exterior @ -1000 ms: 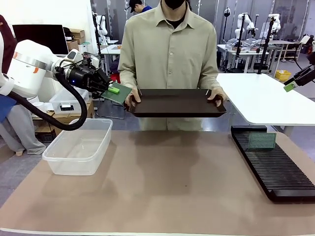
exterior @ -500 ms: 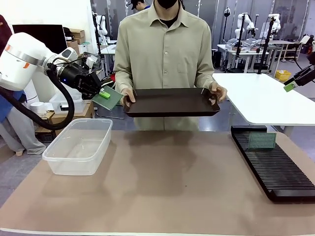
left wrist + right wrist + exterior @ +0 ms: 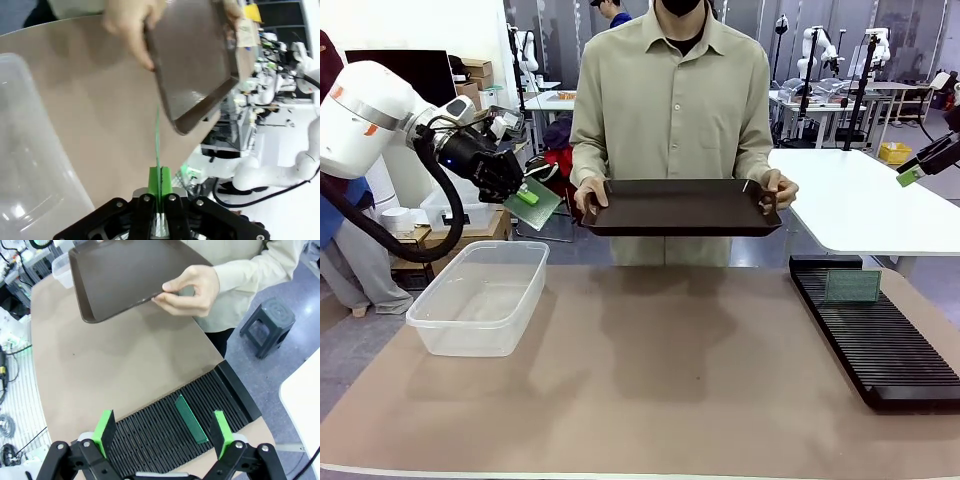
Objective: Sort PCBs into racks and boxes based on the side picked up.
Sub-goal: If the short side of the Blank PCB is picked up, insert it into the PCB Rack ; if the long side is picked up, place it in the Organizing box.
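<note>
My left gripper (image 3: pixel 524 192) is shut on a green PCB (image 3: pixel 537 205), holding it tilted in the air above the far end of the clear tub (image 3: pixel 480 296). In the left wrist view the PCB (image 3: pixel 156 135) shows edge-on as a thin green line between the pads (image 3: pixel 154 181), with the tub (image 3: pixel 25 150) below left. A second PCB (image 3: pixel 851 286) stands upright in a slot of the black rack (image 3: pixel 880 335). My right gripper (image 3: pixel 164 427) hangs open high over the rack (image 3: pixel 150 432) and that PCB (image 3: pixel 190 419); it also shows at the right edge (image 3: pixel 920 165).
A person at the far side holds a dark brown tray (image 3: pixel 680 207) level with both hands (image 3: pixel 588 200), just right of my left gripper. A white table (image 3: pixel 860 205) stands beyond the rack. The brown mat (image 3: pixel 670 370) lies bare between tub and rack.
My left gripper has drawn the PCB leftward and slightly down, away from the tray toward the tub. The person shifted the tray a little. The right arm stayed put.
</note>
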